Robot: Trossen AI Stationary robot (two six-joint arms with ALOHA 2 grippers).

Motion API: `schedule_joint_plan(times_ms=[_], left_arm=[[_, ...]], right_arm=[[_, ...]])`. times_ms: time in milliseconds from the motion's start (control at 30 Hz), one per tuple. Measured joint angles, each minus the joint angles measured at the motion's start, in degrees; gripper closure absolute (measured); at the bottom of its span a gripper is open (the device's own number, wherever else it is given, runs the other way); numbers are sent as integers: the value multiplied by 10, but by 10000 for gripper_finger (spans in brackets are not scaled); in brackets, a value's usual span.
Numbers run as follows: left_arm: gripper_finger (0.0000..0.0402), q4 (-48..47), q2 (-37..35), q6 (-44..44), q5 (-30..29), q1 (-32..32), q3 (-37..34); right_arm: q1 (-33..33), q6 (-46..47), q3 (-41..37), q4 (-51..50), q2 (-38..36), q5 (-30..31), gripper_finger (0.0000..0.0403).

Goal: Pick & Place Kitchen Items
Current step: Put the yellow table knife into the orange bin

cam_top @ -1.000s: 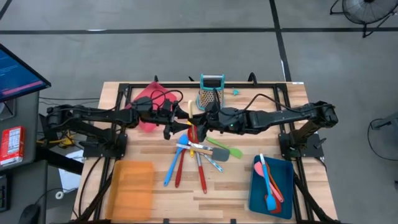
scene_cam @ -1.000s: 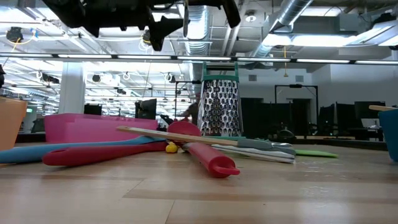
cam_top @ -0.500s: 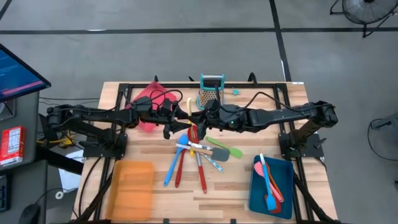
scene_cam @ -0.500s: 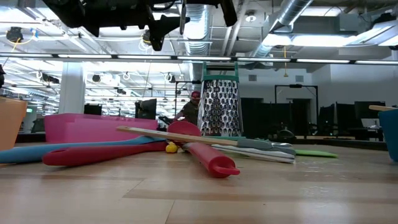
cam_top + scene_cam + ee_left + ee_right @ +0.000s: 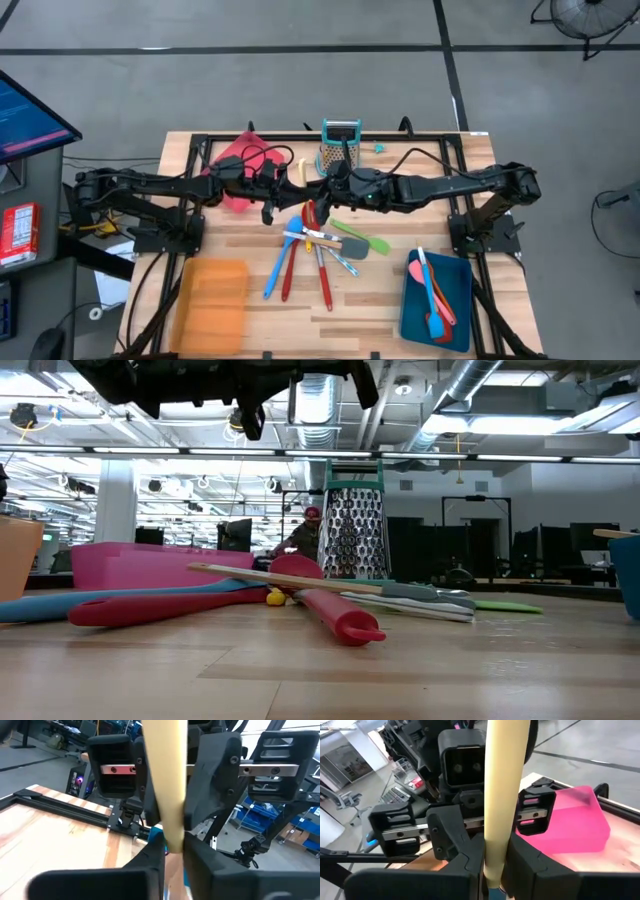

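**Both grippers holding one cream handle above the table's far middle**

I am holding a slim utensil in mid-air between my two arms, above the far middle of the table [image 5: 250, 330], just in front of the grater [image 5: 339, 150]. My left gripper [image 5: 172, 855] is pinching the cream handle [image 5: 167, 780], fingers pressed to either side of it. My right gripper [image 5: 495, 865] is clamping the same handle [image 5: 502, 785] from the opposite side, so each wrist camera is looking straight at the other gripper. I cannot tell what kind of head the utensil has.

The handle is looking stiff, light and smooth, so I am judging that it could slide or twist if only one narrow pinch carries it. Gripping mid-handle, near the balance point, seems safest.

Below me, the pile [image 5: 315, 250] of spoons and spatulas is lying crossed at the table's centre. A pink tray [image 5: 235, 170] is sitting at the far left, an orange tray [image 5: 212, 300] at the near left corner, and a blue tray [image 5: 415, 320] holding several utensils at the near right corner.
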Motion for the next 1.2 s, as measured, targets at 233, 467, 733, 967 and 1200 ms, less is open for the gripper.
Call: schedule_joint_plan(times_ms=[233,467,733,967,1200], left_arm=[[390,1,0,-1,-1,0,0],[395,4,0,12,-11,0,0],[396,8,0,17,-15,0,0],[396,8,0,16,-15,0,0],[396,11,-27,-16,-4,0,-1]], right_arm=[[-2,0,0,-1,0,4,346],[-4,0,0,0,0,5,345],[-12,-2,0,-8,-1,1,302],[-15,-23,0,-11,-26,1,209],[-4,-49,0,-7,-105,1,169]])
